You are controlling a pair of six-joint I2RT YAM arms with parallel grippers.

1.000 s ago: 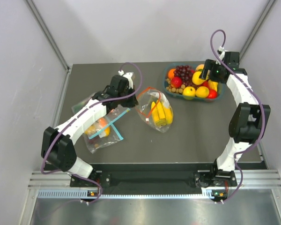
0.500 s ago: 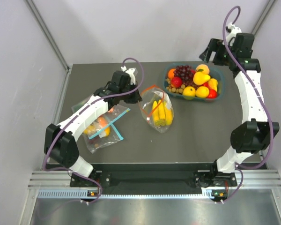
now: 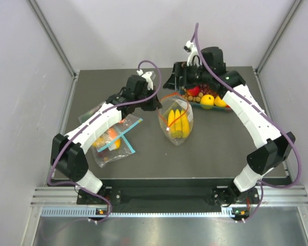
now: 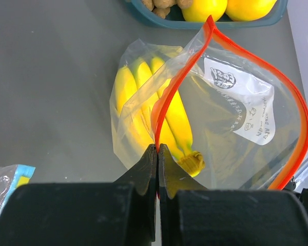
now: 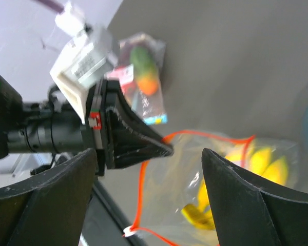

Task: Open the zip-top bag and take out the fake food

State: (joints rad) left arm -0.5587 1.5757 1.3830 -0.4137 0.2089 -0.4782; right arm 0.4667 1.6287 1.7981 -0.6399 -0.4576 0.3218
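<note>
Pinching zip-top bag (image 4: 236, 128) rim inside left end effector (image 4: 157, 149).

zip-top bag (image 4: 246, 102) 1 | banana bunch (image 4: 138, 97) 1 | fruit tray (image 4: 143, 18) 1 | blue-strip bags (image 3: 115, 141) apparently 2

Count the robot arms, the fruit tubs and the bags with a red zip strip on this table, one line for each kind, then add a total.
Robot arm: 2 (left, right)
Fruit tub: 1
Bag with a red zip strip: 1
Total: 4
</note>
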